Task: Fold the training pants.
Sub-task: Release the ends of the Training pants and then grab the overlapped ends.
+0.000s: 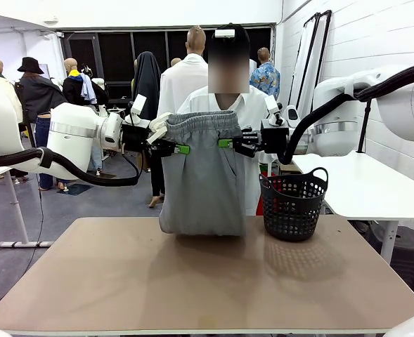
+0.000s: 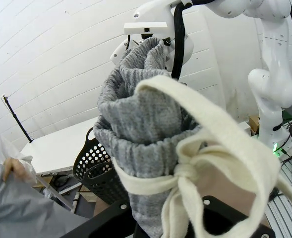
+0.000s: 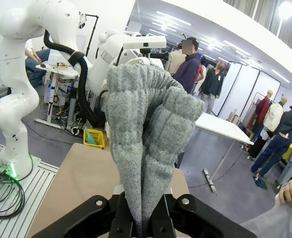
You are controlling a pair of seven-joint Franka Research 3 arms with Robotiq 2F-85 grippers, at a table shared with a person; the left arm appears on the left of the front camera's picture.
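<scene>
Above the far edge of the table: we see the training pants (image 1: 203, 175) hanging upright with the waistband on top. They are held taut between our two grippers, in front of a person (image 1: 252, 105) in a white shirt.
Left gripper: our left gripper (image 1: 182, 149) sits at 9 o'clock of the waistband, pressed together on its edge. In its wrist view the gathered grey band and the whitish drawstring (image 2: 205, 148), knotted into a loop, rise straight out of the fingers.
Right gripper: our right gripper (image 1: 225, 143) sits at 3 o'clock of the waistband, pinching a fold of the grey jersey. In its wrist view the cloth is clamped tight between the black fingers.
Lower end: the cloth rounds off at 12 o'clock of the tabletop, along the far edge. We cannot tell whether it rests on the surface.
Person's hand: a hand (image 2: 14, 168) grips grey cloth toward 8 o'clock in the left wrist view.
Surface: the table (image 1: 192, 281) is tan, matte and rectangular, with soft shadows under the pants and the basket.
Basket: a black mesh basket (image 1: 294, 203), its handle up, stands on the table at 3 o'clock of the pants' lower end, just beside them.
Room: a white side table (image 1: 361, 182) stands at 3 o'clock, against a white panelled wall. Dressed mannequins stand farther back, from 10 to 12 o'clock, before dark windows. The floor is grey.
</scene>
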